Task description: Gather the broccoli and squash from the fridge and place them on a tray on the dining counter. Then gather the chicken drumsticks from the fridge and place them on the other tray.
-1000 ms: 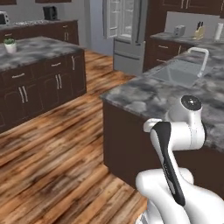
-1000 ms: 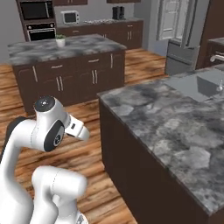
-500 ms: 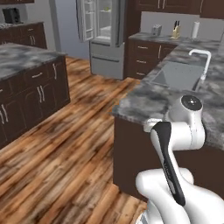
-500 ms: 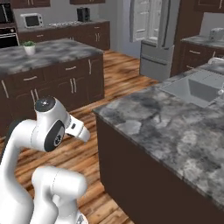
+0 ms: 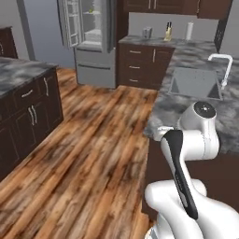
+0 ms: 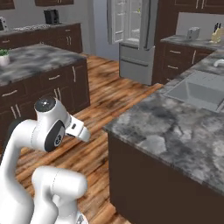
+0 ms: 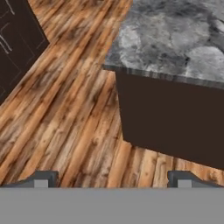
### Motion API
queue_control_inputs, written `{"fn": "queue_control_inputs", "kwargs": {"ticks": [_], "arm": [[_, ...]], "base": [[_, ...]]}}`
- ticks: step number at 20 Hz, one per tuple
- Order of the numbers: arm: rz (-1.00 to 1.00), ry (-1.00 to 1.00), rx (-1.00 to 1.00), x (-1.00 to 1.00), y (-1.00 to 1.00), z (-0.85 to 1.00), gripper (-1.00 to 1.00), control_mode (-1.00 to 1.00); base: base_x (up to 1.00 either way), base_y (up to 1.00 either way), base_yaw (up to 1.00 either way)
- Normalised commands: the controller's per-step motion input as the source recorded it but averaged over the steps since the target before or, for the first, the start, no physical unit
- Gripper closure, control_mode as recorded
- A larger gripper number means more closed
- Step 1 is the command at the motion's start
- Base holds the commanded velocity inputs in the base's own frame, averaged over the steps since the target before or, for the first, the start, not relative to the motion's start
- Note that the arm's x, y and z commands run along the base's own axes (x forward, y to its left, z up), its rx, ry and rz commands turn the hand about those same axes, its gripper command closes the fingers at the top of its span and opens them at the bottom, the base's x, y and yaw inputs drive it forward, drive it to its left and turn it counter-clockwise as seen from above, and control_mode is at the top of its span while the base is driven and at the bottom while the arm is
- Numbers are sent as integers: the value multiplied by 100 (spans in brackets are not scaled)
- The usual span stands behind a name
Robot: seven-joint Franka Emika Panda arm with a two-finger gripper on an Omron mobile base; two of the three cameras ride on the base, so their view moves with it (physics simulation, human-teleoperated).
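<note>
In the hand view we look down past the tool (image 7: 112, 178), its two dark fingertips (image 7: 41, 178) set wide apart with nothing between them or touching them. Below and left of it run warm, streaked wooden floor planks (image 7: 74, 118); ahead and to its right stands the squared corner of the grey marbled tabletop (image 7: 175, 39) on a flat dark brown base. The base views add what the hand view lacks: far beyond the tool, the tall grey fridge (image 5: 91, 42) with its upper doors swung open, and a recessed sink (image 5: 195, 83) with curved faucet (image 5: 223, 65).

One fridge (image 5: 91, 39), one sink (image 5: 195, 83)
</note>
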Motion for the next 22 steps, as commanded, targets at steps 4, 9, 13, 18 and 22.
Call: {"fn": "queue_control_inputs", "kwargs": {"ticks": [4,9,13,18,22], "arm": [[0,0,0,0,0,0,-100,100],[0,0,0,0,0,0,-100,100],[0,0,0,0,0,0,-100,100],[0,0,0,0,0,0,-100,100],[0,0,0,0,0,0,-100,100]], "base": [[62,100,-34],[69,100,-33],[90,100,-30],[100,92,-25],[100,73,-19]]}}
